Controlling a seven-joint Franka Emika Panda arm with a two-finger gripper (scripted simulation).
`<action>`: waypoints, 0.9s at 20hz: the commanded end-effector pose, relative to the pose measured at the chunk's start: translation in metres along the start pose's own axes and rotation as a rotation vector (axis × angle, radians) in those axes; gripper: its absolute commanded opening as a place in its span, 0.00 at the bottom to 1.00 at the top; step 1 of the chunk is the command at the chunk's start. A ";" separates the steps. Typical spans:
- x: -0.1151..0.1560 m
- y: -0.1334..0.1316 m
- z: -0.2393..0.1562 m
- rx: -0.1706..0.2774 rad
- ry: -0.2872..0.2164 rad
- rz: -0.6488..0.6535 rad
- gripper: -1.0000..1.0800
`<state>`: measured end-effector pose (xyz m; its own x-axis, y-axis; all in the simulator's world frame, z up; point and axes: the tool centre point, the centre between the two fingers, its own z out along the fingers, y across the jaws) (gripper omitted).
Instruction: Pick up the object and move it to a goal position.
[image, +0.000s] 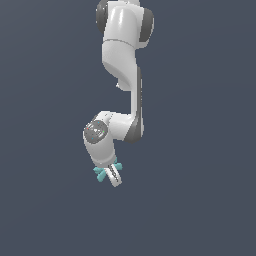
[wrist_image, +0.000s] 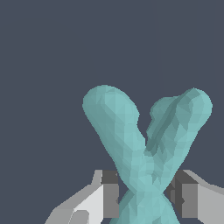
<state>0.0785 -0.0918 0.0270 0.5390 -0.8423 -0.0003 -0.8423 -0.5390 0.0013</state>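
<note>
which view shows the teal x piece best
The wrist view: the teal X piece is large in the lower middle of the frame, its crossed bars clear, pinched at the crossing between the fingers. The exterior view shows only small teal tips poking out beside the gripper.

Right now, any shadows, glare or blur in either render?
Exterior view: flat grey backdrop, no cast shadows, soft highlights on the white arm; the gripper and teal X-piece show small and coarse. Wrist view: no blur or glare; the X-piece is large in the lower middle of the frame, faceted, with shading along its arms and in the crease where its bars cross, pinched between the fingers.
</note>
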 end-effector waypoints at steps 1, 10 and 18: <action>-0.010 -0.009 -0.006 0.001 0.000 -0.002 0.00; -0.069 -0.065 -0.044 0.001 0.001 -0.002 0.00; -0.098 -0.096 -0.063 0.001 0.001 -0.002 0.00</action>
<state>0.1051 0.0391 0.0877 0.5423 -0.8402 0.0001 -0.8402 -0.5423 -0.0009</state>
